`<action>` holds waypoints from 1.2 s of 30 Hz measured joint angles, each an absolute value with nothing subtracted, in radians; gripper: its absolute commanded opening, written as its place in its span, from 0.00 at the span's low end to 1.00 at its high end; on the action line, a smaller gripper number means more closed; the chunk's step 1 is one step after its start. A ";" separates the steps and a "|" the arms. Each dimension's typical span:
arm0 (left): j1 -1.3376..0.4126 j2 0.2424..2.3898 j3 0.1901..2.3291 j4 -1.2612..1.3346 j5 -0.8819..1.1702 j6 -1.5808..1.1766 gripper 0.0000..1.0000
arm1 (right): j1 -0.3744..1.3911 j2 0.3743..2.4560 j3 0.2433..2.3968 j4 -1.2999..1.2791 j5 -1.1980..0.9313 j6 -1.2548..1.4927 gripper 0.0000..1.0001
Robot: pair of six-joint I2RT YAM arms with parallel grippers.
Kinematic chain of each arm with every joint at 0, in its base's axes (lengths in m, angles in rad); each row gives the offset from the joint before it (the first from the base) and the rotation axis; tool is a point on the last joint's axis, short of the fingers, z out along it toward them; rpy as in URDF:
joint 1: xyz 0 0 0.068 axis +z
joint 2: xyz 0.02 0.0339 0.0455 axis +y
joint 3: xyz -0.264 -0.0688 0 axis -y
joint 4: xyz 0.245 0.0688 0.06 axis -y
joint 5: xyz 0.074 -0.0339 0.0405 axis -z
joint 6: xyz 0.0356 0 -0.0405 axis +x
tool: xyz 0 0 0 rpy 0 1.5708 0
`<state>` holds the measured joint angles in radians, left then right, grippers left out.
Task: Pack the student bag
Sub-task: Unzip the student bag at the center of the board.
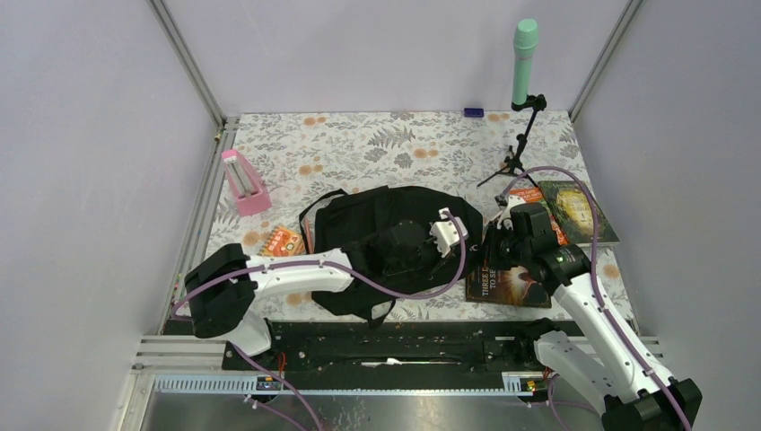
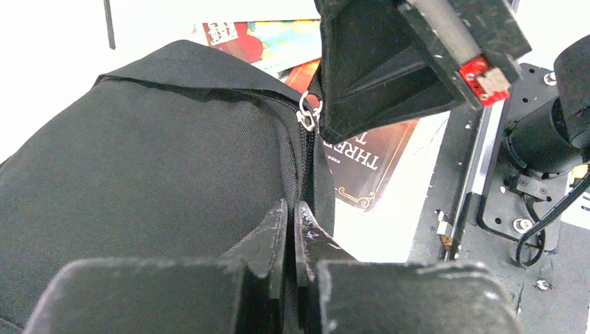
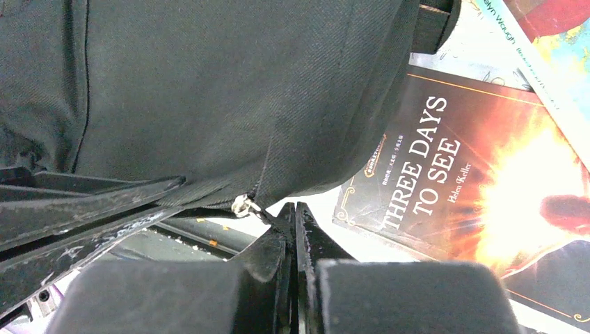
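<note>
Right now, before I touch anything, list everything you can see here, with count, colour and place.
student bag: one, black, mid-table
Three Days to See book: one, dark orange, right of the bag
other books: at least two, green and red, far right, overlapping
holder: one, pink, left of the bag
small box: one, orange, by the bag's left edge
cylinder: one, mint green, on a black tripod, back right
small block: one, blue, back edge
tablecloth: one, floral
left pincer: black, shut on the bag at its zip
right pincer: black, shut, beside the zip pull
</note>
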<state>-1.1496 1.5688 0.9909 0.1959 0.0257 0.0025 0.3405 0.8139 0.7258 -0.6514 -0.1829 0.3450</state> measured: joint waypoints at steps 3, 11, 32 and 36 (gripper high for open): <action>-1.155 1.535 0.954 0.230 0.011 -0.004 0.00 | 0.345 0.838 0.756 -0.669 -0.171 0.345 0.00; -1.169 1.464 0.860 0.319 -0.025 -0.033 0.00 | 0.355 0.899 0.828 -0.706 -0.147 0.333 0.00; -1.200 1.314 0.662 0.391 -0.064 -0.087 0.00 | 0.364 1.080 0.854 -0.692 -0.087 0.303 0.00; -1.203 1.266 0.626 0.382 -0.068 -0.104 0.00 | 0.367 1.125 0.854 -0.664 -0.064 0.303 0.00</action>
<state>-1.2026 1.2659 0.6258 0.3824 -0.0685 -0.1040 0.3668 1.1248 0.8536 -0.6636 -0.0643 0.3031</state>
